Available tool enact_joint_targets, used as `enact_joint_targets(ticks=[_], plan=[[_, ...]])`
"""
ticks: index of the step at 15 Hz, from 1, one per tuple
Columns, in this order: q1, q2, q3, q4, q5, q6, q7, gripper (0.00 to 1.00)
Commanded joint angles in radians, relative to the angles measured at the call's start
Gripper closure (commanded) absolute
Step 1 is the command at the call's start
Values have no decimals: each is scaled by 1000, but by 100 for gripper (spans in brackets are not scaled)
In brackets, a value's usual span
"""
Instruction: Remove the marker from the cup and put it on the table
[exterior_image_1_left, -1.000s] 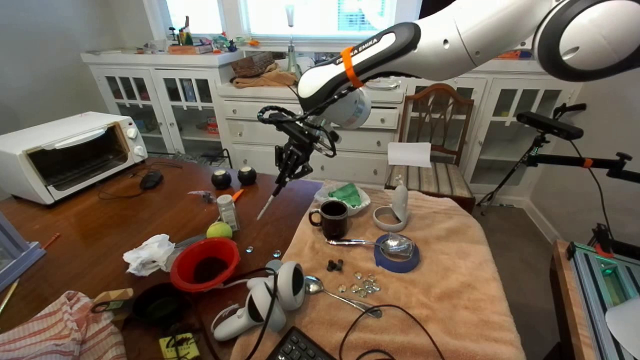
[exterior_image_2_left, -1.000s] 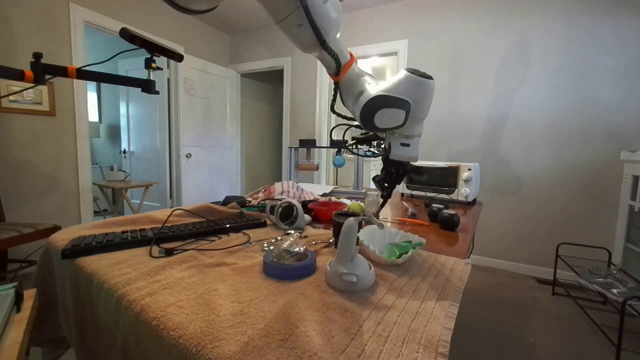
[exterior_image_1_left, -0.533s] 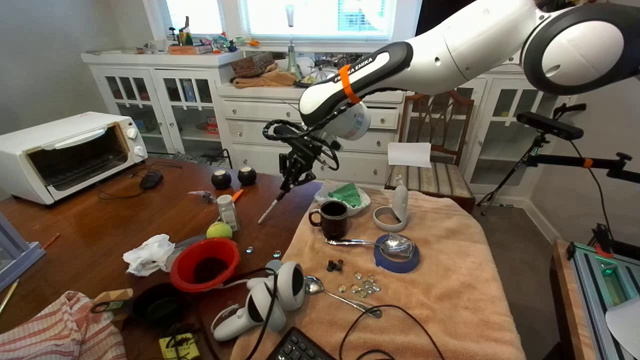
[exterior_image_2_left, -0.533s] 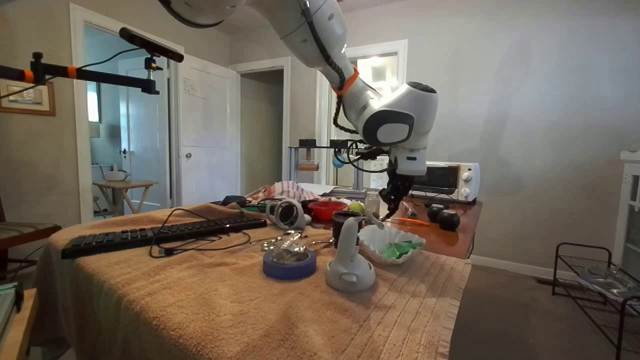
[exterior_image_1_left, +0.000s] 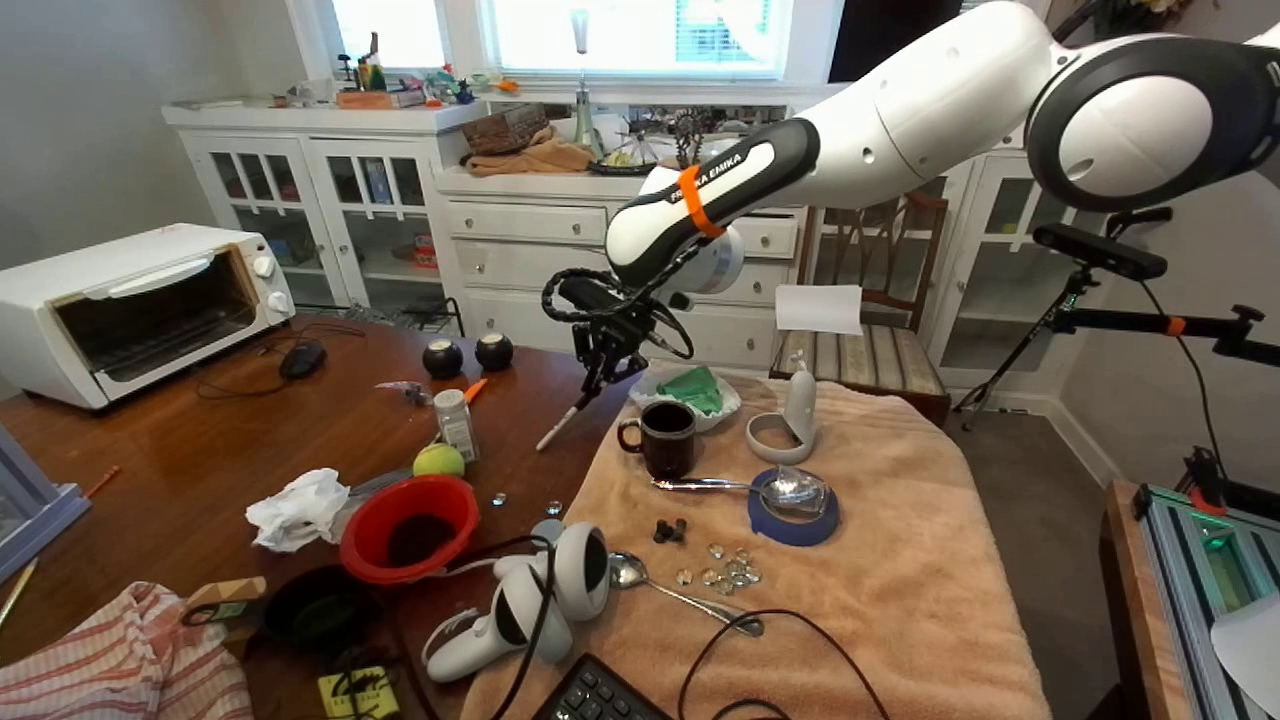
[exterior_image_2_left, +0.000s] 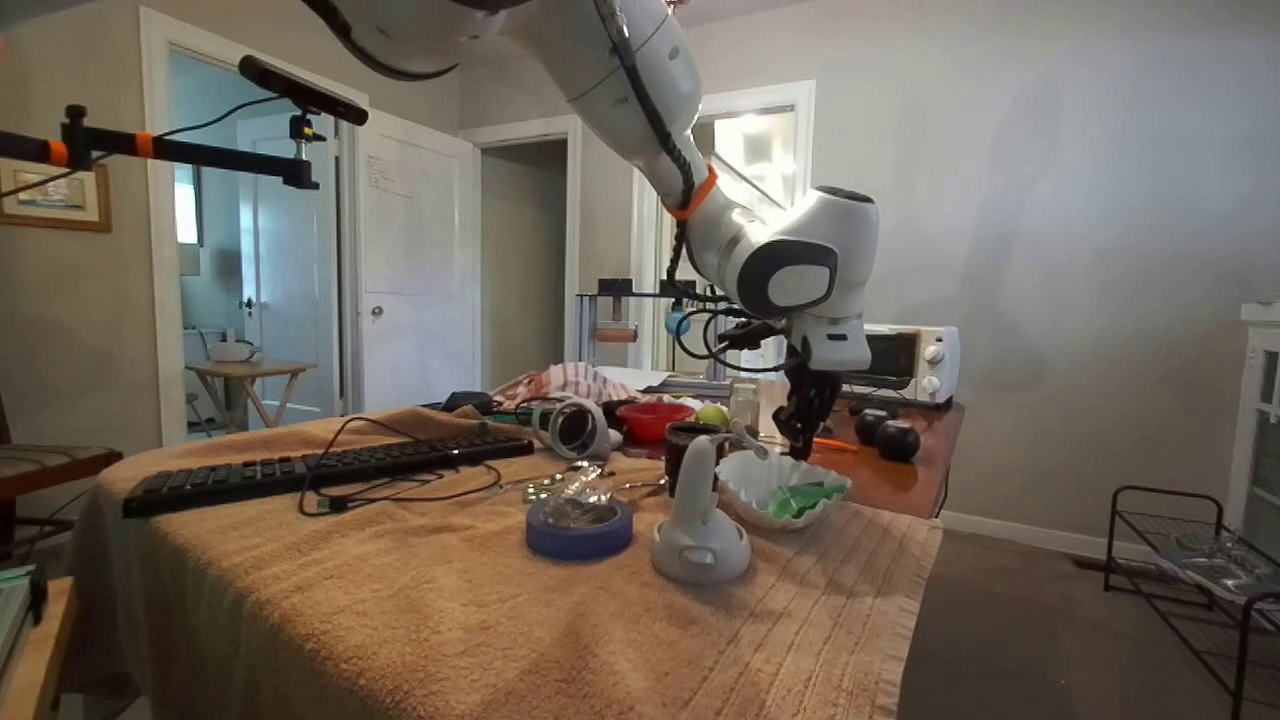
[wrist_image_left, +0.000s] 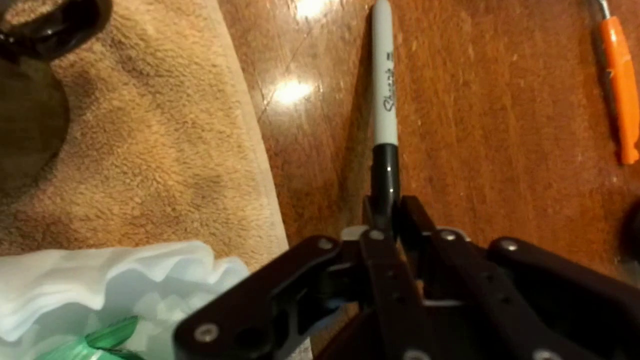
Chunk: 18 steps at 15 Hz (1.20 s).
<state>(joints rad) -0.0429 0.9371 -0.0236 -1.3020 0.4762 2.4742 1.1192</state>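
Observation:
My gripper (exterior_image_1_left: 590, 393) is shut on the black-capped end of the marker (exterior_image_1_left: 557, 428). The marker's grey body slants down over the bare brown table (exterior_image_1_left: 330, 420), left of the cloth edge. In the wrist view the marker (wrist_image_left: 385, 90) points away from the fingertips (wrist_image_left: 388, 210) over the wood (wrist_image_left: 500, 125). I cannot tell whether its tip touches. The dark cup (exterior_image_1_left: 670, 450) stands upright on the peach cloth, apart from the gripper. In an exterior view the cup (exterior_image_2_left: 680, 455) is partly behind a white controller, and the marker is hidden there.
A white bowl with green wrapping (exterior_image_1_left: 735, 405) is close beside the gripper; it also shows in the wrist view (wrist_image_left: 165, 275). An orange-handled tool (wrist_image_left: 622, 90), a white bottle (exterior_image_1_left: 455, 425), a tennis ball (exterior_image_1_left: 438, 460) and a red bowl (exterior_image_1_left: 460, 510) lie around.
My gripper has come down with the marker and shifted towards the cloth and white bowl. The marker has tilted flatter, its tip nearer the table. The cup has not moved.

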Motion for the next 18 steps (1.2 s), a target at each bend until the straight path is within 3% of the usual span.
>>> enact_joint_targets(ticks=[1,3,4,6,7,12,14,18], plan=[[16,38,-20,42,-55,12,25,97],[18,35,-21,41,-69,15,25,94],[17,26,-16,36,-67,21,22,63],[18,-18,-7,5,-71,5,3,60],[25,-37,-13,-9,-82,1,1,55],[58,-186,-43,-116,-188,-27,-68,17],[49,-264,-33,-182,-225,-39,-165,2],[34,-458,-40,-365,-271,-46,-367,0]])
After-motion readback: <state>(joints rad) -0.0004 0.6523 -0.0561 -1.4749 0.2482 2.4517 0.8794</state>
